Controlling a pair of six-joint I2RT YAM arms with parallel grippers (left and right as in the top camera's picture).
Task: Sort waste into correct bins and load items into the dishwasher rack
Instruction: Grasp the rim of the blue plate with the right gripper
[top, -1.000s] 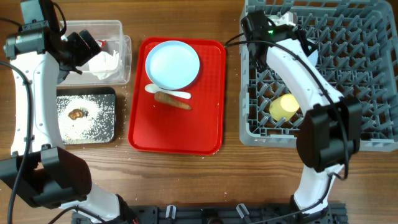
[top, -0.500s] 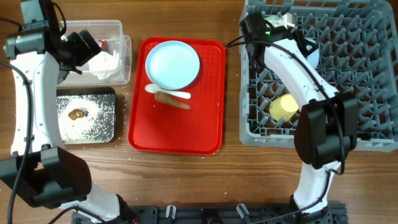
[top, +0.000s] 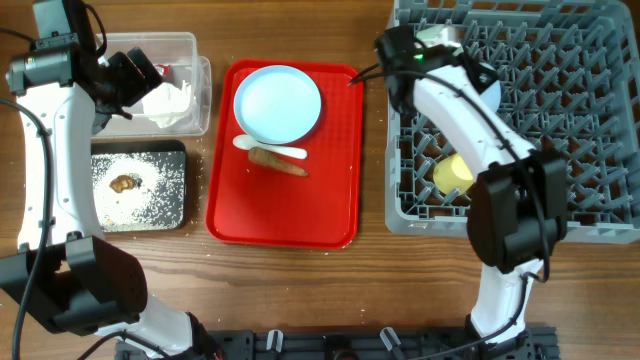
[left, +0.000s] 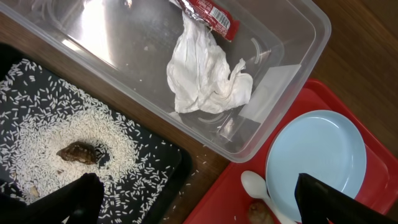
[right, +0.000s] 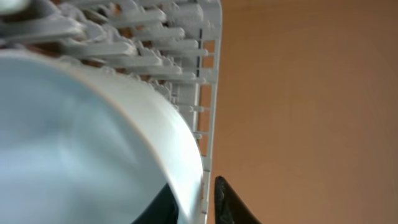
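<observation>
One hazard: the right gripper (top: 396, 45), grip impossible to tell, hangs at the dishwasher rack's (top: 600, 225) corner hard by a pale blue bowl (right: 81, 124) and could knock it. The left gripper (left: 196, 182), spread empty over the clear tub (left: 292, 56), is well clear of the spoon (top: 262, 147) just beside the sausage stick (top: 280, 161) on the red tray (top: 280, 215).

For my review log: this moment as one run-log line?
left gripper open over clear tub | right gripper straddles bowl rim at rack edge, grip unclear | plate, spoon, sausage stick on red tray
</observation>
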